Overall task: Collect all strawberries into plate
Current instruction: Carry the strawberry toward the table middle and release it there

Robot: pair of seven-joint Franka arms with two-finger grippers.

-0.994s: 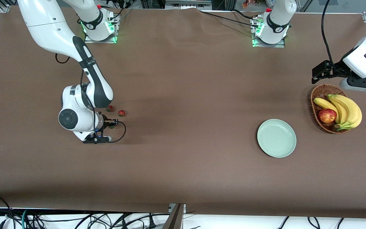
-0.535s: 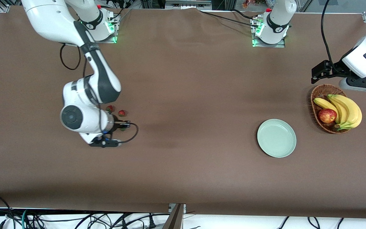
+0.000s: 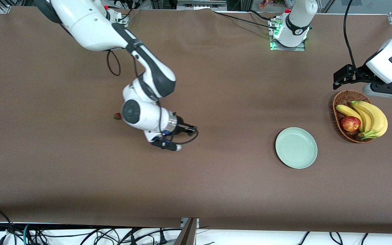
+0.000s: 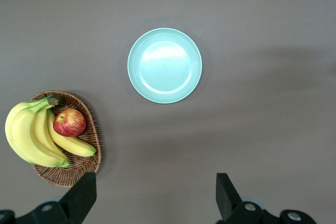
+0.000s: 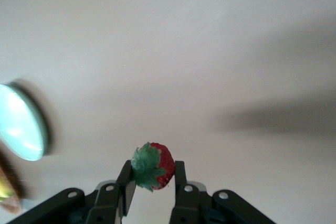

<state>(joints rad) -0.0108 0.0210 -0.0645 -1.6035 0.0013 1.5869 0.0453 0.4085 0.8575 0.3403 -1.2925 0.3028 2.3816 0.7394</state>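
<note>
- Gripping a strawberry (image 5: 154,166), the right gripper (image 5: 152,184) has its two fingers (image 5: 126,187) drawn in against the berry's sides, one on each flank; the berry sits up near the fingertips.
- Right gripper (image 3: 188,128) is in the air over bare brown table (image 3: 216,183), between the strawberry patch at the right arm's end and the plate (image 3: 296,147).
- Held berry: green leafy cap faces the wrist camera, red body pointing away from it; long axis roughly along the line of the fingers.
- One more strawberry on table (image 3: 116,116) is visible in the front view, just beside the right arm's wrist housing and partly hidden by it. A third berry cannot be seen; the arm covers that spot.
- Plate is pale mint green, flat on the table, nothing in it. It also shows at the edge of the right wrist view (image 5: 20,124) and in full in the left wrist view (image 4: 165,65).
- Left gripper (image 3: 344,76) waits high, over the table just by the wicker basket (image 3: 341,102); left wrist view shows its fingers (image 4: 224,195) spread wide, holding nothing.
- Basket is near the plate, toward the left arm's end, and holds bananas (image 3: 369,117) and a red apple (image 3: 350,124).
- Nothing lies on the table between the held berry and the plate.
</note>
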